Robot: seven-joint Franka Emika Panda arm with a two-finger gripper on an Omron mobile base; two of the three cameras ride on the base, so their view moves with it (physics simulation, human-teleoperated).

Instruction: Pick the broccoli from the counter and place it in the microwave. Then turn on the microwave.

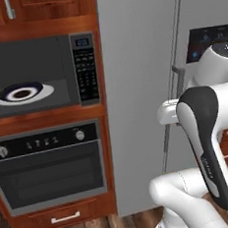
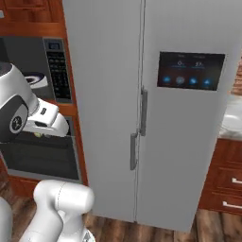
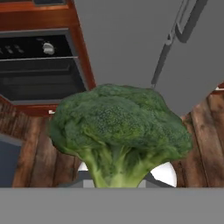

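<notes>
The broccoli (image 3: 118, 131), dark green with a paler stem, hangs close before the hand camera, above the wooden floor. My gripper (image 3: 116, 181) is shut on its stem, and the fingertips are hidden under it. The microwave (image 1: 38, 76) sits in the wooden cabinet wall at the upper left. Its cavity shows open, with a white and dark plate (image 1: 22, 92) inside and the black keypad (image 1: 85, 69) on its right. My hand (image 2: 47, 120) hangs in front of the oven, below and to the right of the microwave's keypad (image 2: 59, 71). A strip of the counter (image 2: 229, 134) shows at the far right.
A black-windowed oven (image 1: 47, 167) with knobs sits right under the microwave. A tall grey two-door fridge (image 2: 142, 94) with vertical handles and a dark display panel (image 2: 190, 71) stands to the right of it. Reddish-brown drawers (image 2: 227, 182) lie under the counter.
</notes>
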